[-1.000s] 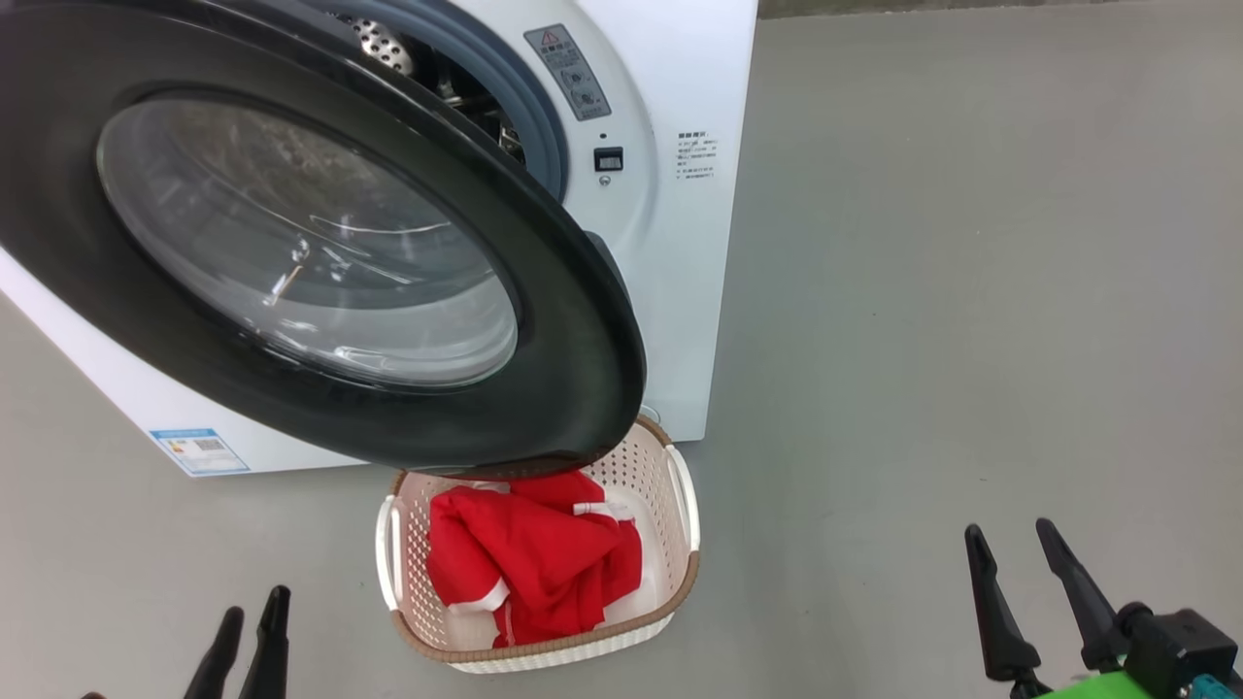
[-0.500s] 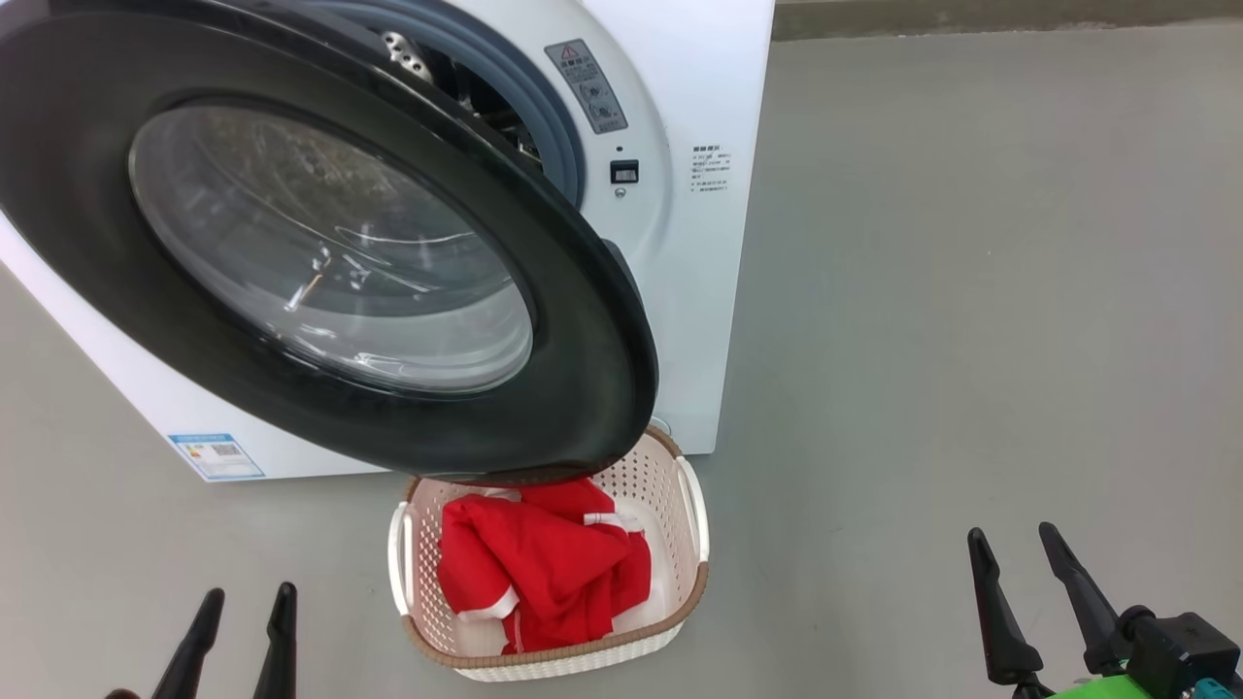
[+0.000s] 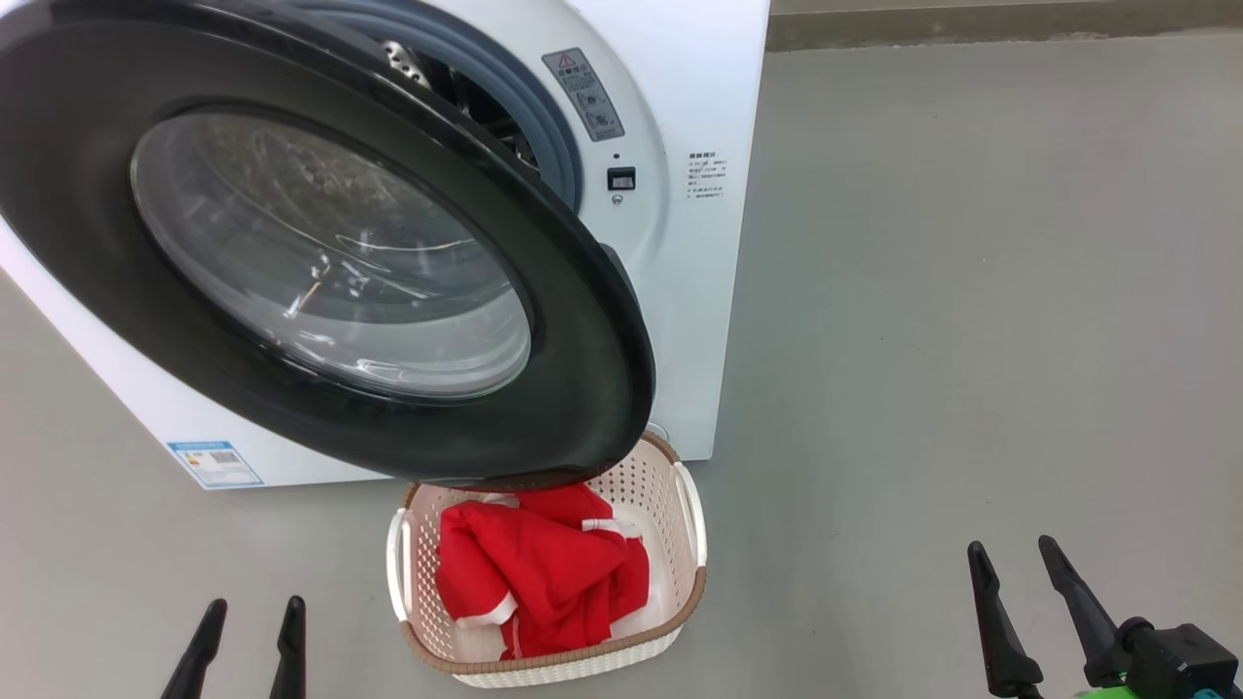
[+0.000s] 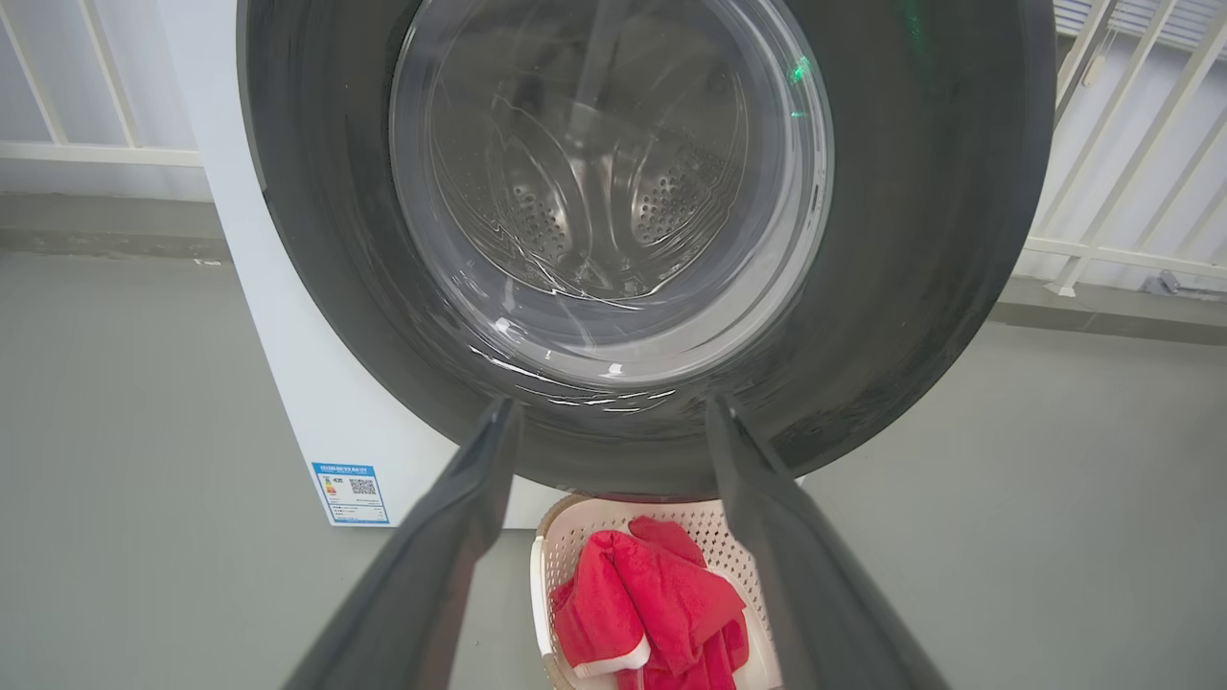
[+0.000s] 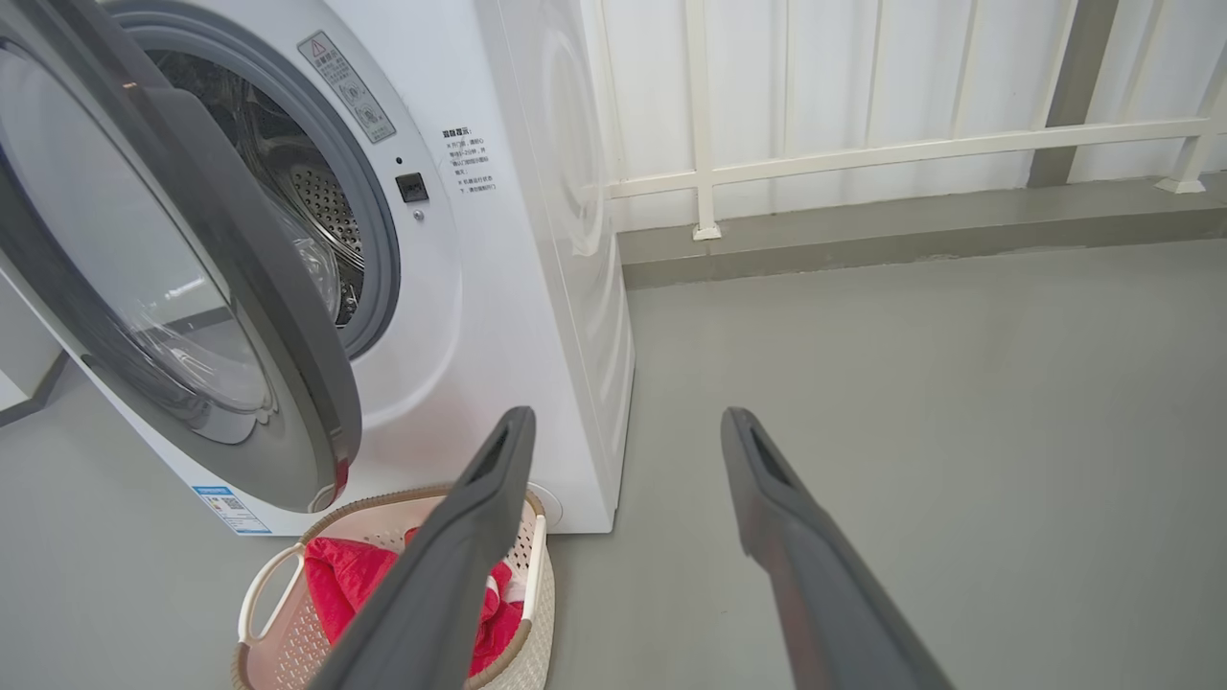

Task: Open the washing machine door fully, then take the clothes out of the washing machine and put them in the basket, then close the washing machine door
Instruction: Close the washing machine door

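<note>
Door [image 3: 583, 388] stands open, overhanging the basket [image 3: 691, 519] at the washing machine [image 3: 699, 291] front. Red clothes [image 3: 534, 573] lie in the basket. Left gripper [image 3: 254, 604] and right gripper [image 3: 1010, 546]: both wide, empty.

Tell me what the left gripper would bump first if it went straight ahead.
Probably the big round washing machine door, on its glossy black rim below the glass; depth is hard to judge.
</note>
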Robot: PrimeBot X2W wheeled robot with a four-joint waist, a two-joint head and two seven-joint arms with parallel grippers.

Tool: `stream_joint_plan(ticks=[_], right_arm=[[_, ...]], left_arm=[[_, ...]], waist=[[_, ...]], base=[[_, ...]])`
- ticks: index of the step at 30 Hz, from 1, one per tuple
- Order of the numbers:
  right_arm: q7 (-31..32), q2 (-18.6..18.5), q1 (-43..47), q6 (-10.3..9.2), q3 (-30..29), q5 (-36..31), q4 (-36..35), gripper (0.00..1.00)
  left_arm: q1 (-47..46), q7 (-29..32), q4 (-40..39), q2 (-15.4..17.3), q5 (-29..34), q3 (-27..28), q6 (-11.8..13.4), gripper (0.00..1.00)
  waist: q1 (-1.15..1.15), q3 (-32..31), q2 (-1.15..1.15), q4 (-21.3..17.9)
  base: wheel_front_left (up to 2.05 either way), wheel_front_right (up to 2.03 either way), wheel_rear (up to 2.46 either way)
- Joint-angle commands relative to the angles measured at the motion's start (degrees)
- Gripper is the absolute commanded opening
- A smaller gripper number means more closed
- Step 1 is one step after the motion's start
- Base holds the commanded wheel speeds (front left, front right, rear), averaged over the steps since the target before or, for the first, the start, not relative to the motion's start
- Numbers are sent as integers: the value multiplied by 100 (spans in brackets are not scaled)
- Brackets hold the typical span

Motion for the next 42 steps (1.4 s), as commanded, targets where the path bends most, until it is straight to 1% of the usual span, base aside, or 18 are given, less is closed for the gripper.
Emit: stream_joint_plan(ticks=[1,14,15,16,17,25,32,34,37,42], right_arm=[[-37,-76,-86,28,121,-44,-121,100],[-37,-76,-146,28,144,14,-192,99],[-37,-76,-156,28,165,49,-208,72],[-37,-76,-168,28,209,103,-228,38],[-37,-76,-179,28,253,136,-235,0],[-37,-76,-548,28,723,167,-191,0],[-37,-76,-1085,28,1434,217,-77,0],[-37,-76,-1324,28,1687,246,-11,0],[-37,-76,-1600,28,1874,252,79,0],[-37,-76,-1979,28,2016,238,208,0]], left_arm=[[-73,-70,-100,52,30,228,-31,100],[-171,-70,-108,30,96,168,-31,100],[-182,-70,-110,22,99,155,-31,100],[-194,-70,-112,11,99,142,-31,100],[-207,-70,-113,-1,102,125,-31,100],[-329,-70,-171,-246,163,112,-31,100],[-371,-70,-185,-412,146,-44,-31,100],[-404,-70,-194,-466,125,-119,-31,100],[-455,-70,-199,-504,101,-200,-31,100],[-560,-70,-162,-535,46,-263,-31,100]], waist=[[0,3,0,-2],[0,45,0,73],[0,45,0,91],[0,48,0,112],[0,52,0,138],[0,122,0,456],[0,206,0,782],[0,273,0,929],[0,367,0,1069],[0,501,0,1230]], base=[[0,0,0],[0,0,0],[0,0,0],[0,0,0],[0,0,0],[0,0,0],[0,0,0],[0,0,0],[0,0,0],[0,0,0]])
